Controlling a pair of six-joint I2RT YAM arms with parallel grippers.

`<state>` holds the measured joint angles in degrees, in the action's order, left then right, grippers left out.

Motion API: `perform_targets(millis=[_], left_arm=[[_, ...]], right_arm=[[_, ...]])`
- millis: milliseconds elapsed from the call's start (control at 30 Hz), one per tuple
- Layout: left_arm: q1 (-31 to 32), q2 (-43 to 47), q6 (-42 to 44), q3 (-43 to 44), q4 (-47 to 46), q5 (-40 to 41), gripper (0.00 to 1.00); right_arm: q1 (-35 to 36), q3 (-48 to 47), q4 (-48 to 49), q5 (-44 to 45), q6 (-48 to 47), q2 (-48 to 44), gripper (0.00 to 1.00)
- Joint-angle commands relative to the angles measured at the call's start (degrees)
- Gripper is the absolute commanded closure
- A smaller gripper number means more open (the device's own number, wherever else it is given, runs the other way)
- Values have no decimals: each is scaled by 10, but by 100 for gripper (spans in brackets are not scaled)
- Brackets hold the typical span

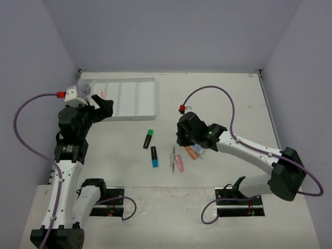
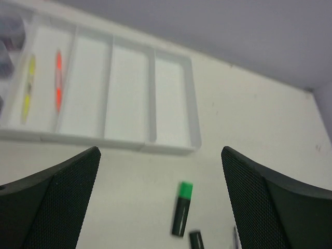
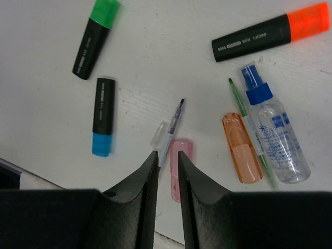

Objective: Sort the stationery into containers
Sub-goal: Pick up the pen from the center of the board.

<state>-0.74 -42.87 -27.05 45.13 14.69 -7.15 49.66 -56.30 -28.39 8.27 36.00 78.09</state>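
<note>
Right fingers (image 3: 140, 192) stand nearly together, a slim gap left, above the thin pen (image 3: 174, 124) and pink eraser (image 3: 185, 147) on the tabletop (image 3: 155, 52); whether they grip cannot be told. Left fingers (image 2: 62, 197) gape wide, empty, near the white tray (image 2: 193, 111) at far left. One green-capped highlighter (image 3: 96, 39) lies left of the pen.

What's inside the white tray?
A yellow pen and an orange pen lie side by side in the tray. Dark round pots show at the edge, mostly cut off.
</note>
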Motion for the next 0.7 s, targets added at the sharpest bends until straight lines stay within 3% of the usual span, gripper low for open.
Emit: perform_targets(millis=[0, 267, 667], left_arm=[[40, 19, 50, -48, 49, -9, 0], [80, 28, 67, -53, 58, -9, 0], [93, 26, 73, -57, 53, -40, 0]], right_arm=[[13, -4, -9, 62, 46, 36, 77], [11, -37, -54, 124, -82, 124, 87], [-16, -49, -54, 135, -147, 162, 84]])
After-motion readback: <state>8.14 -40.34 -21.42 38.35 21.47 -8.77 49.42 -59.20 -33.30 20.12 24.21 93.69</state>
